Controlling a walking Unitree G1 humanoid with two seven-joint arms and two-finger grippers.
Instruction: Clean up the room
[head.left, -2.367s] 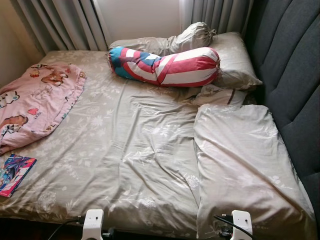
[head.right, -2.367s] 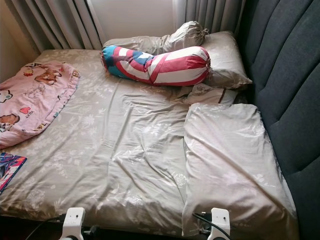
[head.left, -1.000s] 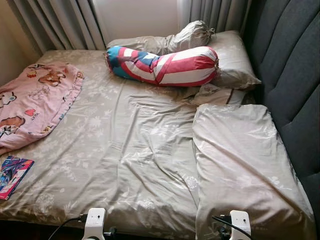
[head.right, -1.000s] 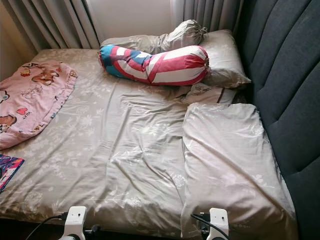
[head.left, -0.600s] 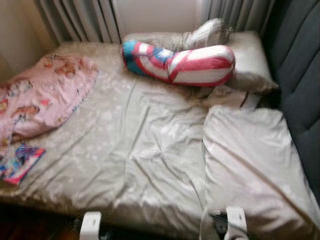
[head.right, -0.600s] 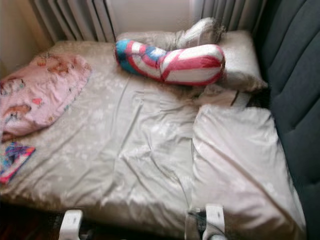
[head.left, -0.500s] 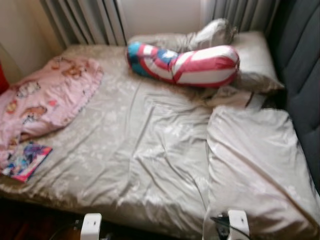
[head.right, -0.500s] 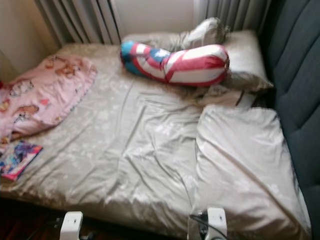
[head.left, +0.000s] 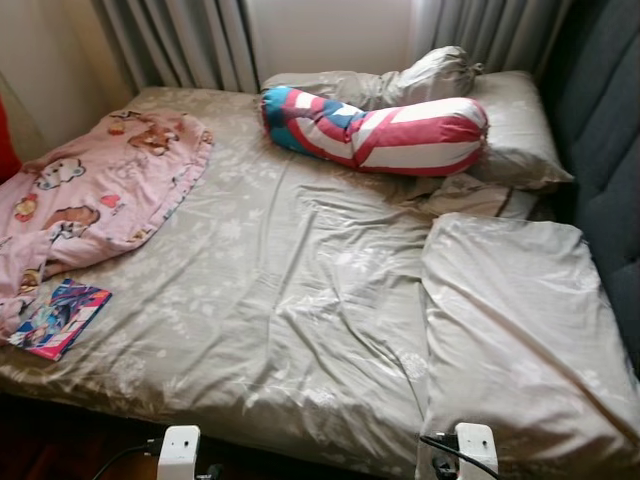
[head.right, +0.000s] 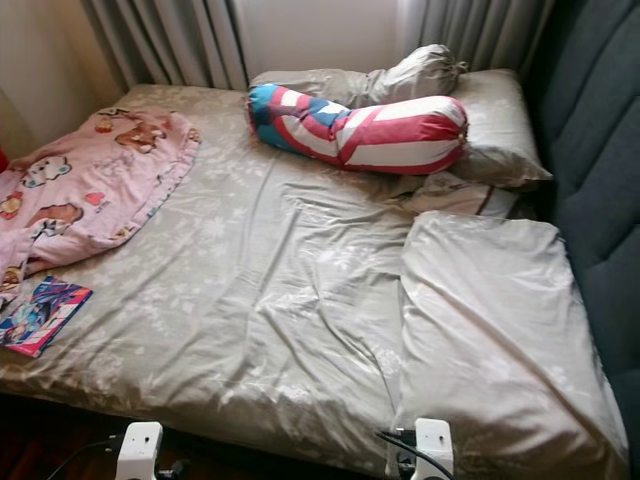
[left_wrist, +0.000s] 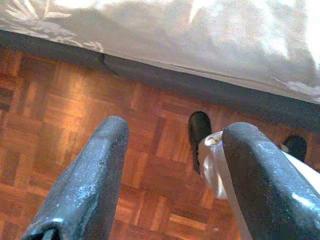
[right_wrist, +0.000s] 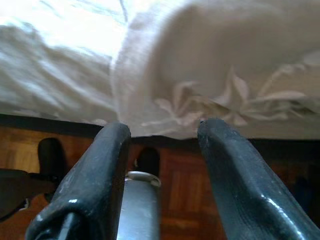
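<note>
Left gripper (left_wrist: 170, 175): fingers spread wide, nothing between them, hanging low over the parquet floor (left_wrist: 60, 110) just off the bed's near edge. Right gripper (right_wrist: 162, 175): also parted and empty, pointed at the sheet hem where the big pillow (head.left: 520, 330) overhangs the near right corner of the bed (head.left: 290, 300).

Things to tidy, as they lie:
- pink cartoon blanket (head.left: 95, 195), bunched at the left edge, spilling past it
- colourful book (head.left: 60, 317) at the near left corner, just beside the blanket's lower hem
- striped bolster (head.left: 385, 130) across the far edge, resting on grey pillows (head.left: 510, 130) by the headboard (head.left: 600, 150)

Risks, as I judge them:
- the book sits close to the edge; a clumsy pinch or a tug on the blanket could slide it to the floor
- loose sheet could bunch in the fingers with whatever is taken
- both arms are low; lifting them close in may snag the hem

Hard to make out: the blanket's left part is cut off; a red thing at the left margin is unidentifiable; both wrists are barely visible at the bottom.
</note>
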